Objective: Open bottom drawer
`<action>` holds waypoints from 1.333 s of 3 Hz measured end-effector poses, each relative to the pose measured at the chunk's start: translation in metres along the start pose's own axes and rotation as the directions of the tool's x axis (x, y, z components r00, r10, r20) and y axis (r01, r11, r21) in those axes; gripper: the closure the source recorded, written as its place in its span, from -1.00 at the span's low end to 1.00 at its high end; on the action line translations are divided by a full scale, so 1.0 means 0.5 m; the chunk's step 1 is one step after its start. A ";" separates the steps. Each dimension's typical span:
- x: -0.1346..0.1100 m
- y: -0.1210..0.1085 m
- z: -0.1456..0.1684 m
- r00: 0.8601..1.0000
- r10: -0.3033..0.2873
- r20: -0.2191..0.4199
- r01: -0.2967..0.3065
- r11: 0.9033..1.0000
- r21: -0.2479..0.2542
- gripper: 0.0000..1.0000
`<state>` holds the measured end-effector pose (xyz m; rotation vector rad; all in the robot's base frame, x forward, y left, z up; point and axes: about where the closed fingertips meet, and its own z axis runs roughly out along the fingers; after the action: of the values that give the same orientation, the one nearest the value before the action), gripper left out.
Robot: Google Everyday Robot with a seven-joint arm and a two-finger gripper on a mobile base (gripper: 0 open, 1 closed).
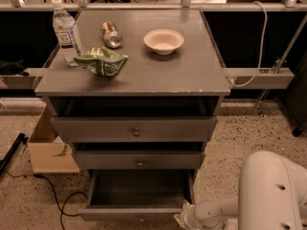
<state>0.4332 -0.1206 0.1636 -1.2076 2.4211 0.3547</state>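
The bottom drawer (139, 189) of the grey cabinet is pulled far out, and its inside shows as dark and empty. Its thin front (129, 213) lies near the lower edge of the view. My gripper (185, 218) is low at the drawer's front right corner, on the end of my white arm (216, 211). The middle drawer (139, 160) and the top drawer (134, 128) above it each stand a little way out, each with a small round knob.
The cabinet top (192, 71) holds a water bottle (66, 31), a can lying on its side (111, 34), a green chip bag (101, 61) and a white bowl (163, 40). A cardboard box (48, 147) and a black cable (53, 190) lie on the floor at the left. My white body (273, 190) fills the lower right.
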 end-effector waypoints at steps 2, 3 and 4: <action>0.000 0.000 0.000 1.000 0.000 0.000 0.000 1.000 0.000 0.49; 0.000 0.000 0.000 1.000 0.000 0.000 0.000 1.000 0.000 0.03; 0.000 0.000 0.000 1.000 0.000 0.000 0.000 1.000 0.000 -0.44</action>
<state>0.4334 -0.1206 0.1638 -1.2077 2.4211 0.3548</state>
